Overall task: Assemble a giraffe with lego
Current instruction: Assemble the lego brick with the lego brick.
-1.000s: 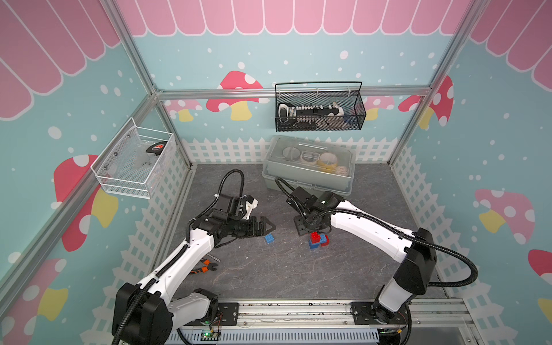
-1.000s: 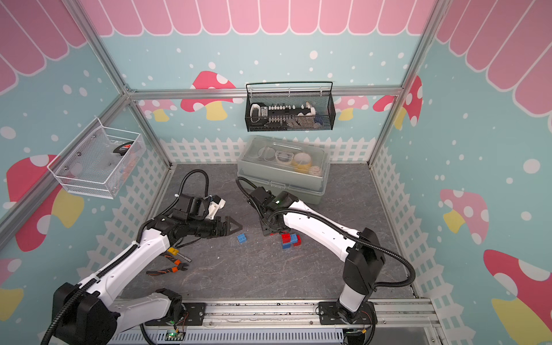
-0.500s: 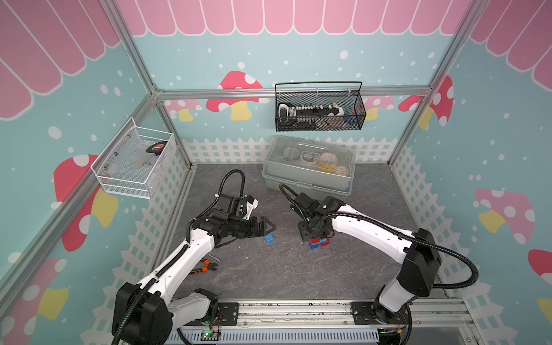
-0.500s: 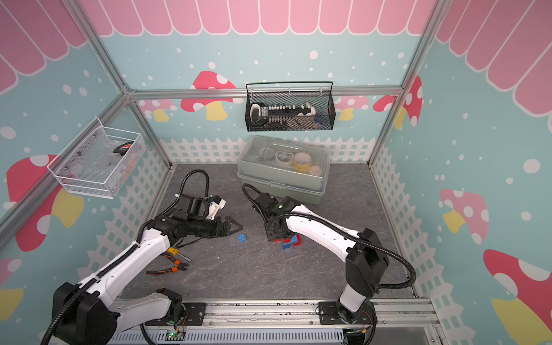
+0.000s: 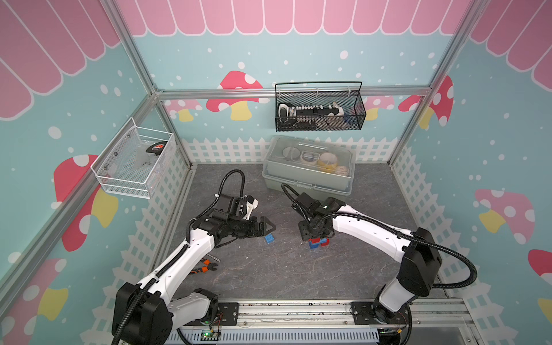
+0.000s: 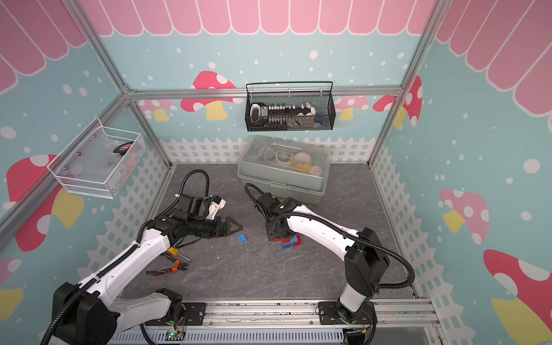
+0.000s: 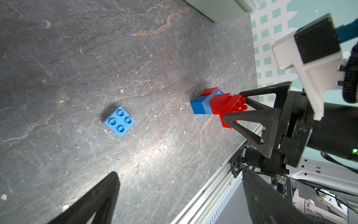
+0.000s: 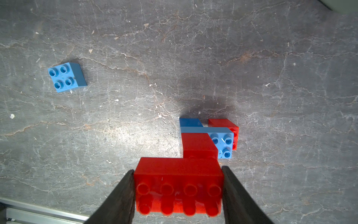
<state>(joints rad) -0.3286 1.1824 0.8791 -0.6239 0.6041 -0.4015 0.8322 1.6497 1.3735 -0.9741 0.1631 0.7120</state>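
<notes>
Bright, even light; soft shadows

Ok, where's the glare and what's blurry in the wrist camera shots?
Left wrist view: pale glare on the grey stone-look tabletop, the small blue four-stud brick sharp, the dark fingers of the left gripper blurred. Right wrist view: similar glare beside the red and blue studded brick figure, a dark shadow against it, fingers of the right gripper soft.

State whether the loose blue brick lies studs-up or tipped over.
Studs-up: the blue brick lies flat on the table, all four studs showing, apart from the giraffe.
</notes>
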